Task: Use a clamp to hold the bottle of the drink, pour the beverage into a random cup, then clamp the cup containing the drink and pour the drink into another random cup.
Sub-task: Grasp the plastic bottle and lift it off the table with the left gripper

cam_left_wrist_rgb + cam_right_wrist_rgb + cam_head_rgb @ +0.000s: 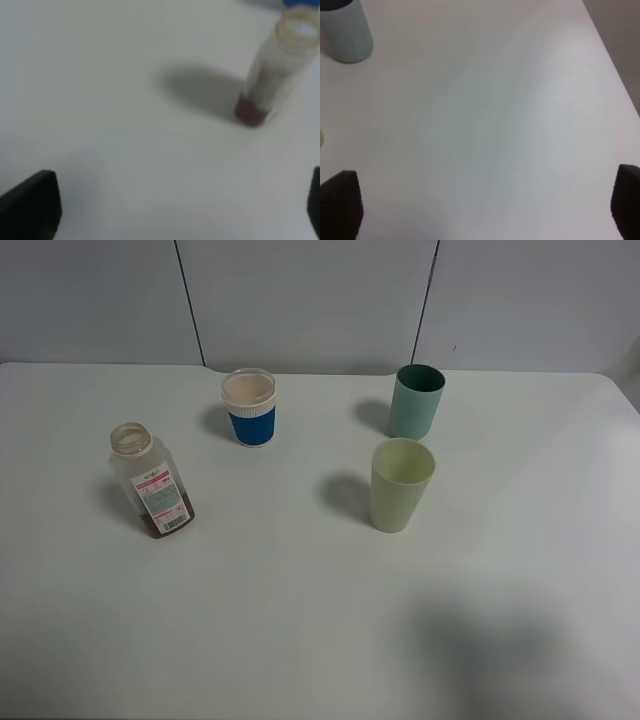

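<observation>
An uncapped clear plastic bottle (pixel 150 481) with a red and white label and a little brown drink at its bottom stands at the table's left; it also shows in the left wrist view (pixel 276 70). A white paper cup with a blue sleeve (pixel 249 407) stands at the back middle. A teal cup (pixel 416 401) stands at the back right and shows in the right wrist view (pixel 345 30). A pale green cup (pixel 400 484) stands in front of it. My left gripper (pixel 175 210) is open, apart from the bottle. My right gripper (pixel 480 205) is open over bare table. Neither gripper shows in the exterior high view.
The white table (pixel 300 620) runs to a grey panelled wall at the back. The table's right edge (pixel 612 55) shows in the right wrist view. A soft shadow (pixel 480 650) lies on the front right of the table.
</observation>
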### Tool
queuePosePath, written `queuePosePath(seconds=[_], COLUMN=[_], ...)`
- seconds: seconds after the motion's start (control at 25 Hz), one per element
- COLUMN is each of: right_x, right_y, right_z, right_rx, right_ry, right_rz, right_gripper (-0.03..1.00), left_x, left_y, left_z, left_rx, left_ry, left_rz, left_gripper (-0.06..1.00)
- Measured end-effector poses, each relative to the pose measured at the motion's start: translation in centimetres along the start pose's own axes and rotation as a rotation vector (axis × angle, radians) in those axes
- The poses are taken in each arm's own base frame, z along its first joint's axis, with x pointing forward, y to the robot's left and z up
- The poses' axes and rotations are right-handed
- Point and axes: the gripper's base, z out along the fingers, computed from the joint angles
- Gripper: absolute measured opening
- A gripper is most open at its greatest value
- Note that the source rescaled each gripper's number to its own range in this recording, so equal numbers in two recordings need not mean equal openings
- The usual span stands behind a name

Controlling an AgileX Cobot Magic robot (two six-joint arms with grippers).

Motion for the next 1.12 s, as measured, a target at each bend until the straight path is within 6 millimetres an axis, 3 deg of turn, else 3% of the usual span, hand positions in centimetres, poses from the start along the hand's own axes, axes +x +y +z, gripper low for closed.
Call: queuePosePath(seconds=[0.24, 0.4, 0.76, 1.12], right_x=[0.0, 0.0, 0.0, 0.0], right_y=[0.0, 0.0, 0.0, 0.0], right_z=[0.0, 0.0, 0.0, 0.0], right_rx=[0.000, 0.000, 0.000, 0.000], right_ry=[0.000, 0.000, 0.000, 0.000], right_rz=[0.000, 0.000, 0.000, 0.000], right_gripper=[1.00, 1.00, 1.00, 1.00], left_x=[-0.8, -1.0, -0.7, 2.3], left_y=[0.0, -1.3, -3.7, -5.2], left_z=[4.2, 6.7, 9.4, 13.6], left_rx=[0.066, 0.167, 0.250, 0.272], left_ry=[0.223, 0.328, 0.379, 0.300], left_rz=[0.075, 0.175, 0.451, 0.512], left_gripper=[1.00, 1.00, 1.00, 1.00])
